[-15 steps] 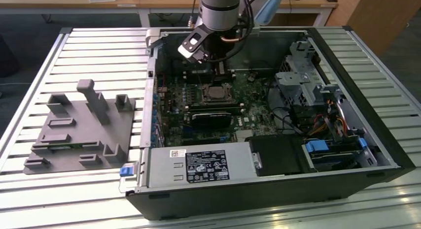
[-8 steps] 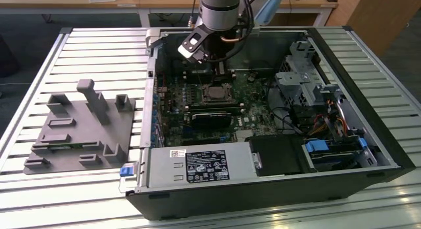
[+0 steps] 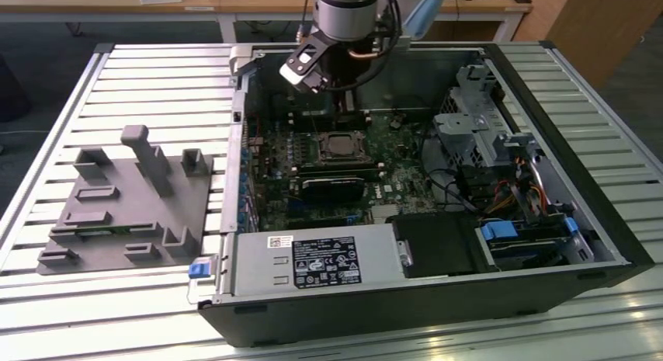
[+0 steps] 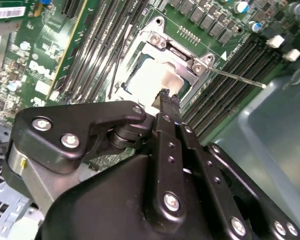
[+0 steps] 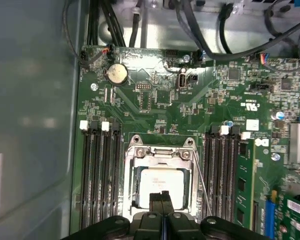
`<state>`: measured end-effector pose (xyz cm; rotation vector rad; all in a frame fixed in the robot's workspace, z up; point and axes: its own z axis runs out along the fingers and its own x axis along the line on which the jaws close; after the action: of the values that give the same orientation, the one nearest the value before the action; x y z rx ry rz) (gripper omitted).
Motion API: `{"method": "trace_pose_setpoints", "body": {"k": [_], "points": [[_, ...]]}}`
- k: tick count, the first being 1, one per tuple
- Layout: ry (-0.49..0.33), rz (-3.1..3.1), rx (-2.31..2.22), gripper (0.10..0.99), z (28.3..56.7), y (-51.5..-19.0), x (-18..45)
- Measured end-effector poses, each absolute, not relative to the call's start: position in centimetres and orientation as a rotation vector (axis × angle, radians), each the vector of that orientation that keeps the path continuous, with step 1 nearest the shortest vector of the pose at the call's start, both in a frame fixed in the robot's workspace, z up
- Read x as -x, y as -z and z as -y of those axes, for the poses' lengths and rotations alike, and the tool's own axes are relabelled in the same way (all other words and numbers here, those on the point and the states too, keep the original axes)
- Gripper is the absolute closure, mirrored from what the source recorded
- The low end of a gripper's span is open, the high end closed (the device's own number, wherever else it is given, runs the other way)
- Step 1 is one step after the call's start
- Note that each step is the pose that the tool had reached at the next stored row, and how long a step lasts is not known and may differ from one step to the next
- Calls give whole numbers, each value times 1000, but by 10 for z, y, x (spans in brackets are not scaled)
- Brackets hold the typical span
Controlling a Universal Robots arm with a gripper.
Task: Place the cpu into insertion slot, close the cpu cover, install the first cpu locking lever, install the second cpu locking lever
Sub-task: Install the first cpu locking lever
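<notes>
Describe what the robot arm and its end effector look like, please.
The arm is a silver-grey cylinder with a light blue joint cap and black cables running alongside it. The end effector is matte black, with two slim flat fingers and angular linkage plates fastened by silver screws.

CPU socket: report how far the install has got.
Done: the cpu sits in the insertion slot, and the cpu cover looks lowered over it. In hand: nothing; the gripper, fingers together, hangs just above the chip. Left: one locking lever angles out across the memory slots, apparently unlatched; the other lever I cannot make out.
</notes>
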<state>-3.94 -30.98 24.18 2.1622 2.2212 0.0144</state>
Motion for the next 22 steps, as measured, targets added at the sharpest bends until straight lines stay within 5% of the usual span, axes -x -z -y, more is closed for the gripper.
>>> {"method": "trace_pose_setpoints", "body": {"k": [11, 22], "points": [[-14, -2221, -2162, 980, 310, -279, 40], [-19, -2391, -1973, 980, 310, -278, 40]]}}
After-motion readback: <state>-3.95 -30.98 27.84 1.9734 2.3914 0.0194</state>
